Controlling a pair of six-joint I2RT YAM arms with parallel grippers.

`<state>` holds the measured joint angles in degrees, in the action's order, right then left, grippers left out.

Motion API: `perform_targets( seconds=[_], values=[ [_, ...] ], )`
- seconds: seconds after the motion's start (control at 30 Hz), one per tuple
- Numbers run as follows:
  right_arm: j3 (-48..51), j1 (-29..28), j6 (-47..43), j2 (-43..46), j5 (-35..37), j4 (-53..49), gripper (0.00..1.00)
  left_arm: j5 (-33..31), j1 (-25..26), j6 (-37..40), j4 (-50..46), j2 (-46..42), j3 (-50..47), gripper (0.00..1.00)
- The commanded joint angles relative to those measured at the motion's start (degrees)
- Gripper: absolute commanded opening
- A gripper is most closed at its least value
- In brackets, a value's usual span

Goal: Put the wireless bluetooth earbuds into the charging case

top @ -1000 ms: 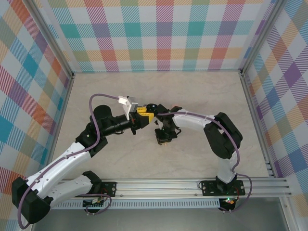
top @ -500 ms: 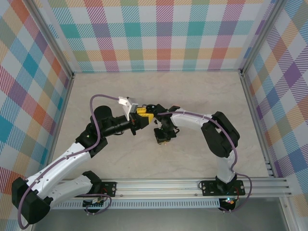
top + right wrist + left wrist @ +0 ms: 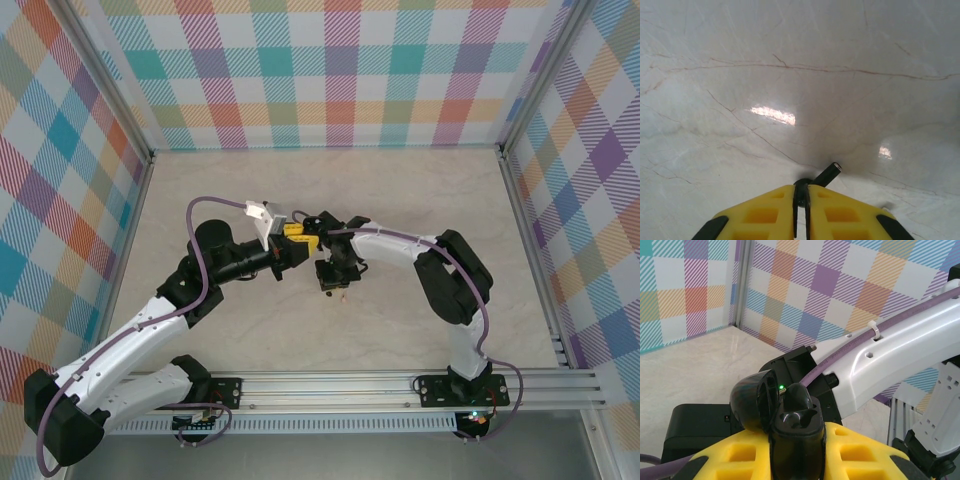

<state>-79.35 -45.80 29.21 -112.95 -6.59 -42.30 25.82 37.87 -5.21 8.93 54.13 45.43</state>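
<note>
The right gripper [image 3: 801, 194], pinching a black earbud [image 3: 827, 174], has moved left toward the charging case [image 3: 792, 416] clamped in the left gripper [image 3: 797, 452]; it is still well below the case.

Two white-and-black arms meet at the middle of the frame, above the pale marbled worktop [image 3: 430, 200]. The left claw [image 3: 306, 237], with yellow fingers, points right. The right claw [image 3: 329, 280] hangs well below it to the right, aimed down at the worktop. Checked walls [image 3: 320, 70] stand around, and a metal rail [image 3: 330, 384] crosses the bottom.

Plaid walls [image 3: 340, 70], pale marble tabletop [image 3: 420, 190]
</note>
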Motion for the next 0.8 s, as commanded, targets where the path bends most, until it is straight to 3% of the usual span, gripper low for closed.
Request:
perform_targets(
  seconds=[0.0,0.17,0.37,0.77],
  values=[
    [-2.0,-0.4,-0.6,1.6,1.4,-1.8,0.2,-0.2,0.6,0.5,0.7,-1.2,-0.7,0.2],
    [-2.8,-0.4,-2.4,0.7,3.0,-3.8,0.38,0.0,0.6,0.5,1.1,-1.1,-0.6,0.2],
    [-4.0,-0.4,-3.9,-2.0,2.4,-5.3,0.49,0.0,0.7,0.7,0.8,-1.1,-0.3,0.2],
    [-5.1,-0.6,-4.5,-4.7,-0.6,-6.5,0.45,-0.2,0.7,0.7,0.8,-0.8,-0.3,0.2]
  ],
)
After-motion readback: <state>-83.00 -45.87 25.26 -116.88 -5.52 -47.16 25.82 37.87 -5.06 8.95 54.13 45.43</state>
